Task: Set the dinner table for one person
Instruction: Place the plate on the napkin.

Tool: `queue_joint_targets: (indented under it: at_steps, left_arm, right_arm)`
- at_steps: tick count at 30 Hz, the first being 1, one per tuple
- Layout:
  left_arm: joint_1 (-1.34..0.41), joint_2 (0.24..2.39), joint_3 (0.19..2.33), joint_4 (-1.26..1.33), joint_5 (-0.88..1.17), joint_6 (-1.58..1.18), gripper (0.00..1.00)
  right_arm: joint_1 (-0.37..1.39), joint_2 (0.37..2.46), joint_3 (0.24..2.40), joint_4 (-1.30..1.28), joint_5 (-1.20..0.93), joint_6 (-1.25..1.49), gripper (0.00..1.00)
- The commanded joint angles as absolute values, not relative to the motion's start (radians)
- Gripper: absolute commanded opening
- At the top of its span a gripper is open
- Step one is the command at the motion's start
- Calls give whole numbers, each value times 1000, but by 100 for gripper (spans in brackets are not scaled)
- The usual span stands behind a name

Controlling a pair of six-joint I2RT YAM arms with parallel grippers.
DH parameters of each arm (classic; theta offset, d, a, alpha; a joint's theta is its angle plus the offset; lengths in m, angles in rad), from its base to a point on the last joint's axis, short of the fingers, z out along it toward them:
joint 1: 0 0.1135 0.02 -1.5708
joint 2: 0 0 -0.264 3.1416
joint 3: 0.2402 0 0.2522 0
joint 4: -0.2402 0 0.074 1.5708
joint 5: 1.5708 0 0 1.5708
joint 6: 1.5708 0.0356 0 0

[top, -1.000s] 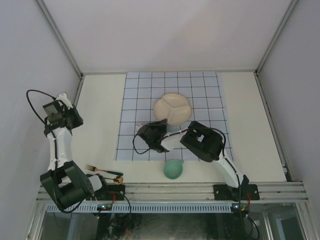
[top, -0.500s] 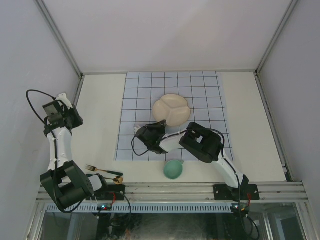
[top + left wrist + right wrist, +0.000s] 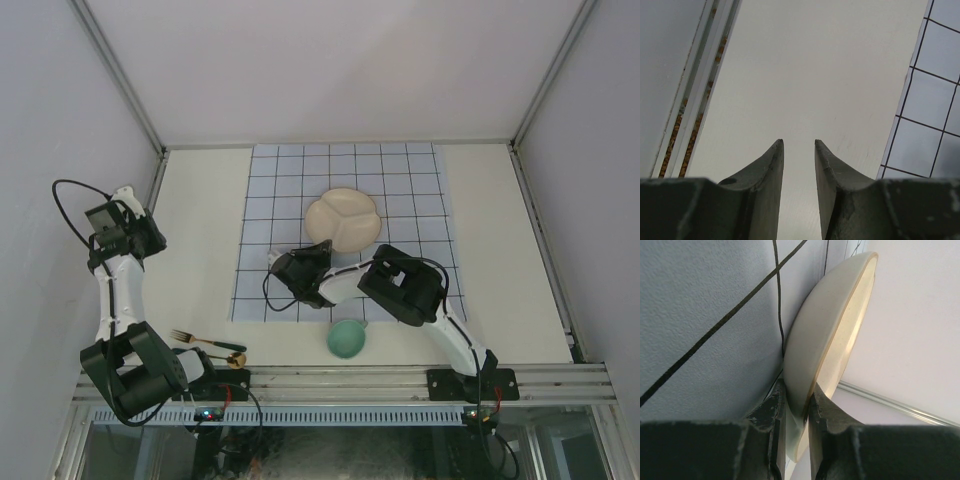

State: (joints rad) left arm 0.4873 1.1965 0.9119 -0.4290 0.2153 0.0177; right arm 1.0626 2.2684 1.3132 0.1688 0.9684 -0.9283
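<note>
Dinner table [image 3: 200, 250], long axis seemingly left-right

plate [image 3: 350, 215], cup [image 3: 346, 339] central, dinner table [image 3: 505, 250] open right

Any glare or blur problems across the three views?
Top external: even diffuse light, soft shadows only. Left wrist: dinner table evenly lit, no glare; left gripper slightly soft. Right wrist: plate glows bright inside, nearly washed out; right gripper blurred low down.
</note>
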Motion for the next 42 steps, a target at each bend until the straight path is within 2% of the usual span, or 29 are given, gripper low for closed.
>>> queue_joint_targets:
  at_steps: [1, 3, 4, 5, 6, 20, 26, 33, 37, 42]
  left_arm:
    - [497, 1183, 916, -395, 233, 22, 36]
    - [499, 1180, 916, -395, 234, 23, 36]
    - [499, 1180, 916, -395, 233, 24, 36]
    - [500, 1178, 916, -397, 233, 23, 36]
    - [500, 1178, 916, -397, 234, 24, 36]
    - [505, 1177, 922, -399, 239, 20, 36]
    - [505, 1176, 927, -405, 234, 21, 36]
    - [506, 1164, 920, -410, 229, 20, 36]
    - [505, 1160, 916, -410, 230, 21, 36]
    - [506, 1169, 916, -405, 234, 16, 36]
  right_arm:
    - [1066, 2266, 1383, 178, 1070, -933, 11]
    - [1069, 2258, 1396, 119, 1058, -893, 46]
    - [1071, 2253, 1400, 92, 1049, -875, 59]
    - [1072, 2247, 1407, 70, 1043, -857, 69]
    - [1072, 2244, 1413, 53, 1038, -843, 73]
    - [1088, 2242, 1427, 21, 1034, -816, 70]
    - [1155, 2219, 1455, -60, 1001, -741, 70]
    - [1201, 2207, 1464, -24, 1005, -775, 69]
    - [1171, 2126, 1442, 53, 984, -795, 69]
    - [1118, 1942, 1561, -187, 822, -578, 67]
